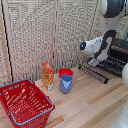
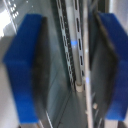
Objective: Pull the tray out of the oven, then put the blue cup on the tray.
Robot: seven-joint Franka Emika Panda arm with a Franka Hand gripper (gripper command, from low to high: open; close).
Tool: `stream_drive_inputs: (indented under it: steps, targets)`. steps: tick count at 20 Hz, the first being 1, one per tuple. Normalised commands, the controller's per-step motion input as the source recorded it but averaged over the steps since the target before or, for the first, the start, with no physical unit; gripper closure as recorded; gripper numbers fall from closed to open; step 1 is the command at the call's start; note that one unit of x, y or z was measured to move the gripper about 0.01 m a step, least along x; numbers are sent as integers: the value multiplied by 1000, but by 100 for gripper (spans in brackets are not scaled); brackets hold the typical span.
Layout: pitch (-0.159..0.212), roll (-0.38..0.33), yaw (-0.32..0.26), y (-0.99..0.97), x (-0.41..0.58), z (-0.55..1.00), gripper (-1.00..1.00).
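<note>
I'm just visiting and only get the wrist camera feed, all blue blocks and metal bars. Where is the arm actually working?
Observer: The gripper is down at the oven, at the exterior view's right edge, over the tray.
Operator: Is there a cup anywhere?
Observer: Yes, the blue cup stands on the wooden table, well away from the oven.
Operator: Anything near the cup?
Observer: A red bowl sits just behind it, and an orange snack box stands beside it on the exterior view's left.
Operator: What else is out there?
Observer: A red basket with a blue rim sits at the near corner.
</note>
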Motion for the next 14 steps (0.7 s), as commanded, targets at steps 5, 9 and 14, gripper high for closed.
stream_drive_inputs:
  steps: [5,9,14]
  targets:
    - [11,7,-101,123,-10,274,100]
    - [-54,11,-130,646,28,374,100]
    - [-104,28,-76,834,96,361,100]
